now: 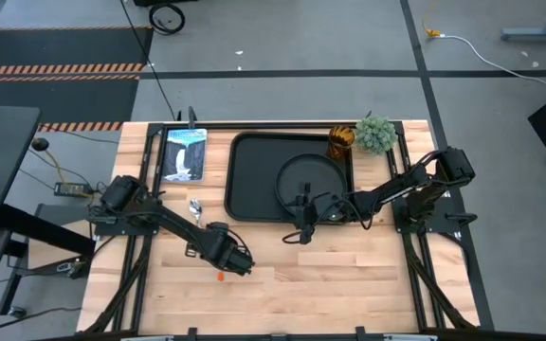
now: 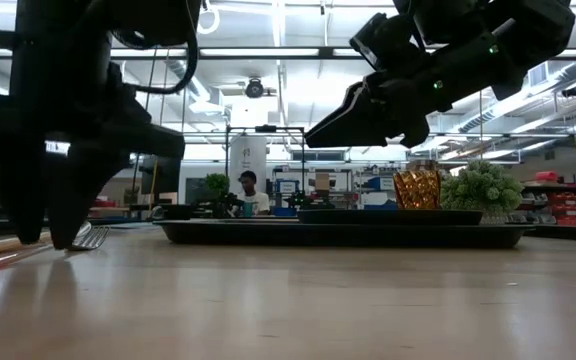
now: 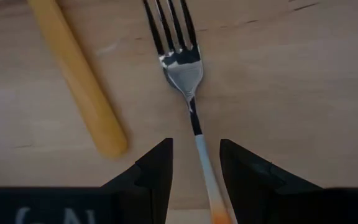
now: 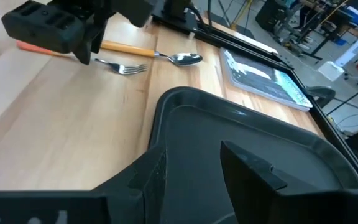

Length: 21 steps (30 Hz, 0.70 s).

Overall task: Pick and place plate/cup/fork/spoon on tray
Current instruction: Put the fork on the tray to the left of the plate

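1. Hidden/cut off: in the high view the left gripper (image 1: 238, 264) covers nearly all of the fork (image 3: 188, 68); only a speck of orange handle shows at the gripper's 7 o'clock. The spoon (image 4: 166, 57) is half hidden there too, only its bowl showing by the left arm.
2. Left wrist view cuts the spoon's handle and the fork's handle end at the frame edges.
3. The plate (image 1: 301, 170) is partly covered by the right arm; in the low view it shows as a thin dark disc on the tray (image 1: 249, 204).
4. Fork: lies flat on the table (image 1: 349, 275), off the tray, at the tray's 7 o'clock in the high view. Long axis runs straight away from the left gripper, tines at the far end, orange handle end between the fingers.
5. Spoon: just beside the fork, not touching, axis angled a bit off the fork's.
6. Left gripper: low at the table, jaws narrow but apart, 1 each side of the fork handle, contact not clear.
7. Right gripper (image 1: 303, 230): above the tray's near rim, jaws apart, holding nothing.
8. Cup (image 1: 339, 142): upright at the tray's 1 o'clock corner, next to the green plant (image 1: 375, 134); on or just off the rim can't be told.
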Motion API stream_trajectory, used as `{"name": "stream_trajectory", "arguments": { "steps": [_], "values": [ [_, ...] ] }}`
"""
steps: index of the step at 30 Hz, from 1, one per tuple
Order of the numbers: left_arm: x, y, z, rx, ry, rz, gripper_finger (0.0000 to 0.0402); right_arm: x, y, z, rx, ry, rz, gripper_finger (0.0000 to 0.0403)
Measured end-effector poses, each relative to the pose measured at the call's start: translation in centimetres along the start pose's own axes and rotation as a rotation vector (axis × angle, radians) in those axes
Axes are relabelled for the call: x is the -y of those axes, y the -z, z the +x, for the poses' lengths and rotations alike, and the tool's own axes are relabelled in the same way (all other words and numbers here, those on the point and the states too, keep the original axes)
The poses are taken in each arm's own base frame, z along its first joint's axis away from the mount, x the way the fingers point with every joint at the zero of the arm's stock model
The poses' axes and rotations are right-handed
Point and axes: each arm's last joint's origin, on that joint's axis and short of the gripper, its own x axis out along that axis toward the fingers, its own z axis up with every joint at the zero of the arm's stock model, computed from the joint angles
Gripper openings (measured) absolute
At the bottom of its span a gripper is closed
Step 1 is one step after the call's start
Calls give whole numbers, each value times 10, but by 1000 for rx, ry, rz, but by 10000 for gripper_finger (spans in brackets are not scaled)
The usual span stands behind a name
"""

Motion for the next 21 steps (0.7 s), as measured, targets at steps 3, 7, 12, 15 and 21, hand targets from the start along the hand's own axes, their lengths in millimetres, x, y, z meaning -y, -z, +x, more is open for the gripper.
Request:
{"name": "stream_trajectory", "arguments": {
  "steps": [3,7,12,15,21],
  "values": [
    [3,0,2,-11,32,-4,141,-1,0,0,2,-4,-2,157],
    [2,1,9,-35,67,-5,133,-3,-1,-1,4,-9,-4,157],
    [2,1,11,-53,72,-3,109,-4,-1,-1,6,-14,-6,157],
    [2,1,10,-56,81,24,84,-4,-1,-1,6,-14,-6,157],
    [2,3,11,-57,86,87,22,-4,-1,-1,8,-13,-5,157]
  ]
}}
